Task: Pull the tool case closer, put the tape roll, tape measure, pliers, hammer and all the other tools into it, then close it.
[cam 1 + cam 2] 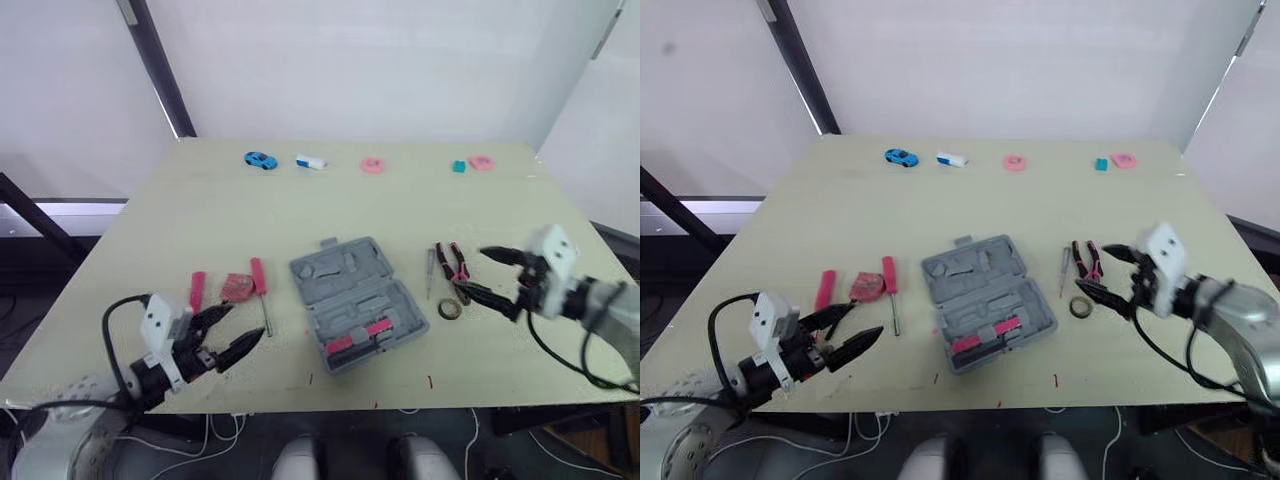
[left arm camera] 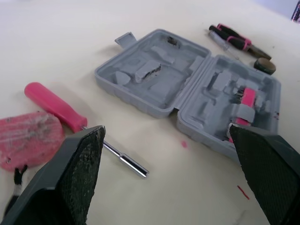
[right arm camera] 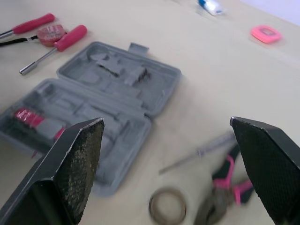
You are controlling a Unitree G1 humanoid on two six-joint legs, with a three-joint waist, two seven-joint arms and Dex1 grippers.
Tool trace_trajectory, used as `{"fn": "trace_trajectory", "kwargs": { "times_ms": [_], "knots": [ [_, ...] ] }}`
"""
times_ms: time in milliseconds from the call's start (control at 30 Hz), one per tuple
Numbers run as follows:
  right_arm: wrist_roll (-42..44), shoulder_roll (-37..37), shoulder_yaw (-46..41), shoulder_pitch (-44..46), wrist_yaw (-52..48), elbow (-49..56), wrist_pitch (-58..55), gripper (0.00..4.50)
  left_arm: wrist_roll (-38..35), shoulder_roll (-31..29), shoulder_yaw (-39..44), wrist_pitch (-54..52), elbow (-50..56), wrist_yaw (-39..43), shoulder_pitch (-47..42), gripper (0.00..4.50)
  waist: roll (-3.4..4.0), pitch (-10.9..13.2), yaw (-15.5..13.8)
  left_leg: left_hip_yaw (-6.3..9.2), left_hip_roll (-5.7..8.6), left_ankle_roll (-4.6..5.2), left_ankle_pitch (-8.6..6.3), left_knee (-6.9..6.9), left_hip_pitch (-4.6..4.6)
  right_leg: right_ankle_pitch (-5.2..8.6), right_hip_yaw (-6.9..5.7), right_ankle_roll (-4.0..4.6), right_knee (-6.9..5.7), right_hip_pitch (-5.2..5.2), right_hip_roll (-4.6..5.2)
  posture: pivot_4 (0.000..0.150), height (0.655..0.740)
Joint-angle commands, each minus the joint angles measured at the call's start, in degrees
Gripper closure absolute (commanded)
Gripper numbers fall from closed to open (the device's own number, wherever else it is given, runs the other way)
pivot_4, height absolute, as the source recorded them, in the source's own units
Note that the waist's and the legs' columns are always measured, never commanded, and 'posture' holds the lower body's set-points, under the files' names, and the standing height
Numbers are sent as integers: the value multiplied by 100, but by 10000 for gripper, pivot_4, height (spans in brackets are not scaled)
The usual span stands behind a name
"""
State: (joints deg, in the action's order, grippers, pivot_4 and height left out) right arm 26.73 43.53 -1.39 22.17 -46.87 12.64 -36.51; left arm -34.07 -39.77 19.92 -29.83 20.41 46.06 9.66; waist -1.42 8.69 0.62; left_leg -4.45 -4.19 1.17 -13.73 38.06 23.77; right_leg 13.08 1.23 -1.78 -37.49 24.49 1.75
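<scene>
The open grey plastic tool case (image 1: 358, 300) lies at lower centre of the head view, its long axis slanting from upper left to lower right. The small dark tape roll (image 1: 450, 310) sits to its right, just beside the right gripper (image 1: 470, 270), whose fingers are spread and empty. That arm looks farther away. The left gripper (image 1: 248, 323), equally spread and empty, hovers at lower left.

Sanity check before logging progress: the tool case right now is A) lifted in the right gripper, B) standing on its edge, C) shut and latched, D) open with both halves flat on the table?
D: the tool case lies open, both grey halves flat on the table with moulded slots facing up; the right gripper is open and apart from it.
</scene>
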Motion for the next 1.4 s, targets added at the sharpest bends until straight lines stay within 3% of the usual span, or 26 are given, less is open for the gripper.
{"fn": "trace_trajectory", "kwargs": {
  "times_ms": [33, 100, 200, 467, 500, 767, 1400],
  "knots": [
    [-486, -259, 723, 781, -86, -750, -98, 0, 3, -189, -233, -141, -305, 200, -336, 301, 0, 1, 6, -2, 0, 0, 0, 2, 2, 0, 2, 0, -6, 4, 0, 1500, 7400],
    [-798, -576, 1113, 1399, -167, -1507, 47, 2402, 130, -297, -450, -183, -590, 320, -598, 82, 0, 1, 7, -6, 0, 0, 0, 3, 6, -1, 4, -1, -14, 11, -2, 1500, 7400],
    [-1140, -944, 1487, 2094, -364, -2552, 243, 10524, 108, -381, -645, -288, -893, 548, -910, 8463, 2, 3, 12, -9, 0, 0, 0, 4, 14, -9, 7, -14, -22, 23, -3, 1500, 7400],
    [-2353, -1762, 2299, 3601, -887, -5379, 1601, 43835, 509, -352, -1359, -139, -1796, 993, -1830, 39963, 4, 4, 13, -14, -1, 0, 1, 4, 16, -12, 8, -20, -28, 27, -6, 1500, 7400],
    [-2509, -1845, 2405, 3749, -991, -5681, 1801, 44840, 561, -343, -1438, -121, -1929, 1040, -1935, 43946, 4, 4, 17, -13, -1, 0, 0, 4, 16, -13, 8, -20, -29, 27, -6, 1500, 7400],
    [-3458, -2302, 2759, 4488, -1336, -7375, 3058, 44840, 1076, -281, -1998, 227, -2834, 1445, -2544, 43946, 7, 5, 35, -21, -2, -1, 0, 3, 16, -14, 9, -22, -37, 31, -6, 1500, 7400],
    [-4832, -2835, 2939, 4804, -958, -8629, 3846, 44840, 1873, 276, -2615, 554, -3351, 1477, -3032, 43946, 8, 6, 48, -26, -2, -2, 1, 4, 16, -15, 12, -22, -47, 34, -6, 1500, 7400]
  ]
}}
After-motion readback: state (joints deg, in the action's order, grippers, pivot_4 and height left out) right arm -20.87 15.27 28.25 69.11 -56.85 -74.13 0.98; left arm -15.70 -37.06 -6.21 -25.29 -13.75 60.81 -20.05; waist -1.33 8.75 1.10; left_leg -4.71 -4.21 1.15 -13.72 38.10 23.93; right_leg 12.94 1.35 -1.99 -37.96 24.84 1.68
